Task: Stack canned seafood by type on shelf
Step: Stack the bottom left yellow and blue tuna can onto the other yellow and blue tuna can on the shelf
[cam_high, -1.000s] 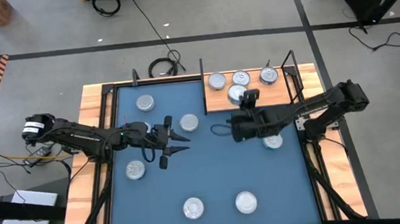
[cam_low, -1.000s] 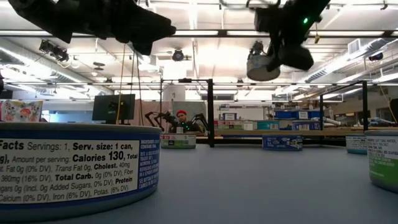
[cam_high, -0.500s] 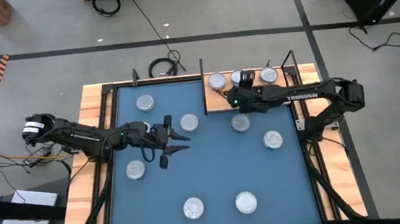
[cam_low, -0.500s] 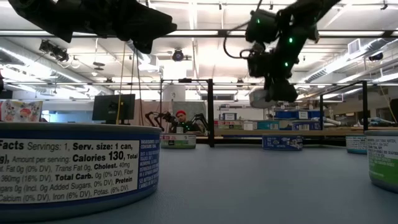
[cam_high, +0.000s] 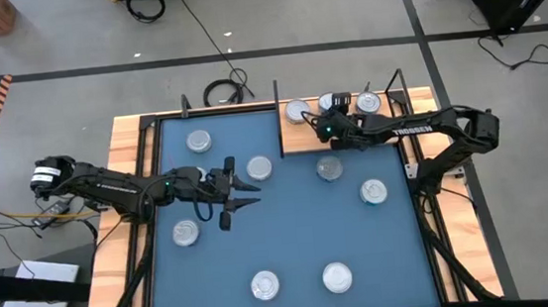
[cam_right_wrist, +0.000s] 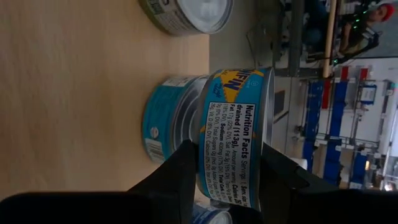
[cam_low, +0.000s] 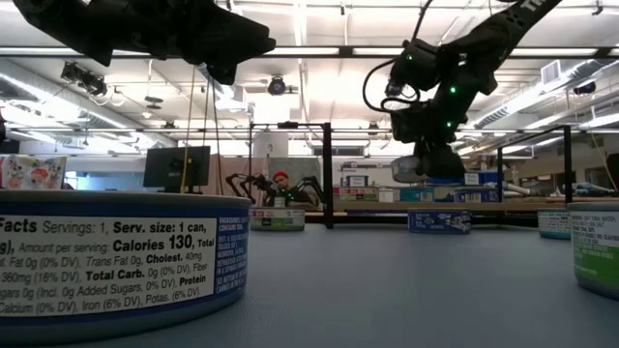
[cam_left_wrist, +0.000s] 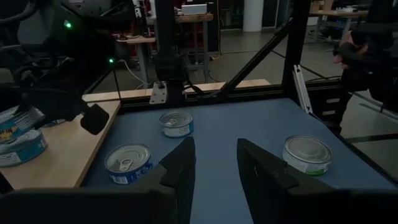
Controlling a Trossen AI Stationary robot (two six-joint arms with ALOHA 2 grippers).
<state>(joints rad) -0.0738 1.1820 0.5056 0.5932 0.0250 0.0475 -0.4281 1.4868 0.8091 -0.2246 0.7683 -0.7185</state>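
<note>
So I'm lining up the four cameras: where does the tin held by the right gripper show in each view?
High view: hidden under the right gripper over the shelf.
Low view: the held tin hangs right of centre, above the far shelf.
Left wrist view: at the left edge, over the wooden board.
Right wrist view: centre, between the fingers, just above a blue tin on the shelf.
Shared landmark: the shelf.

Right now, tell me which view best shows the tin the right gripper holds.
The right wrist view: the held tin fills the frame between the right gripper's fingers, label readable. The low view shows it small under the arm; the high view hides it; the left wrist view catches only its edge.
</note>
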